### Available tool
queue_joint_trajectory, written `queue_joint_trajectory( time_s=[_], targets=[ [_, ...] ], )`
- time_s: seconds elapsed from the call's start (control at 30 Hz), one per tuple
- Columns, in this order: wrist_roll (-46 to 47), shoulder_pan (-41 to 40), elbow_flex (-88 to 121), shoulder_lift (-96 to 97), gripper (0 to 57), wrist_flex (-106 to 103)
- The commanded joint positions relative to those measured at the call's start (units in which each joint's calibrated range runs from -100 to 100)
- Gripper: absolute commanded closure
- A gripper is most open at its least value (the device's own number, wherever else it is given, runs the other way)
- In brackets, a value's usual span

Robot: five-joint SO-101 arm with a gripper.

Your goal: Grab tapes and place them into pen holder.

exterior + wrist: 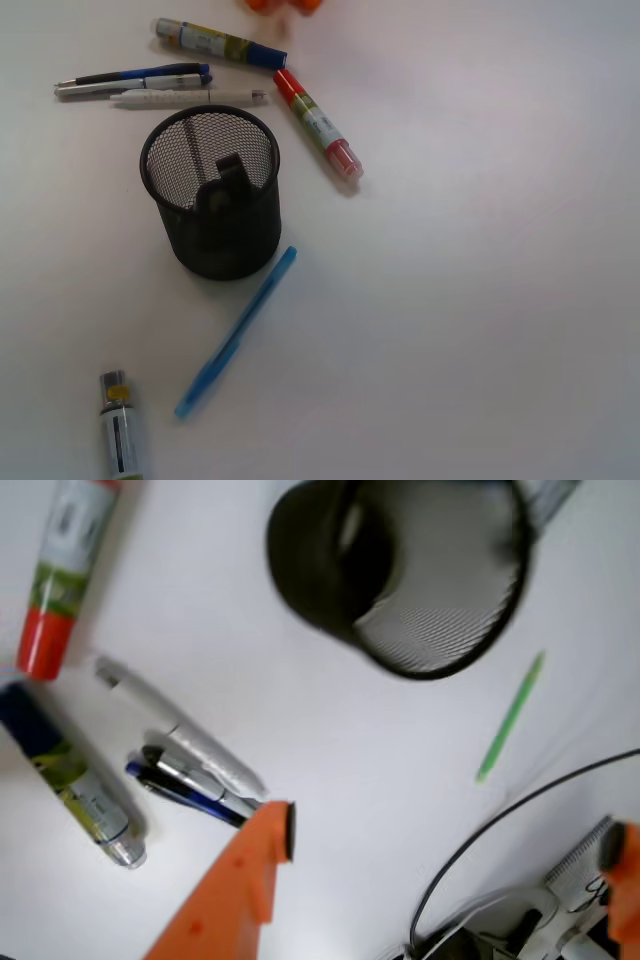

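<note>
Fingers (445, 865) wide apart, holding nothing. Black tape (226, 183) sits inside pen holder (262, 215); no tapes on tabletop (480, 300). Lift clear without knocking holder.

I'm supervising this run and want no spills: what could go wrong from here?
1. The open, empty pincer hangs over the pens beside the cup; dropping there could scatter them.
2. The cup stands free and looks light, so a nudge might tip it.
3. The black cable near the pincer could snag.
</note>
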Motion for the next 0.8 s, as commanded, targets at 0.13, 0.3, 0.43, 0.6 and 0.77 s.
queue_joint_trajectory(
  time_s=[0.13, 0.3, 0.43, 0.6, 0.77],
  targets=[
    [13.9, -1.4, 48.0, -33.2, 57.5, -25.6],
    [14.8, 0.4, 68.9, -54.3, 57.2, -34.3],
    [12.4, 0.2, 83.6, -68.5, 57.2, -37.2],
    [10.1, 0.4, 100.6, -83.8, 57.2, -38.7],
    [10.1, 0.7, 108.2, -88.1, 57.2, -35.5]
  ],
)
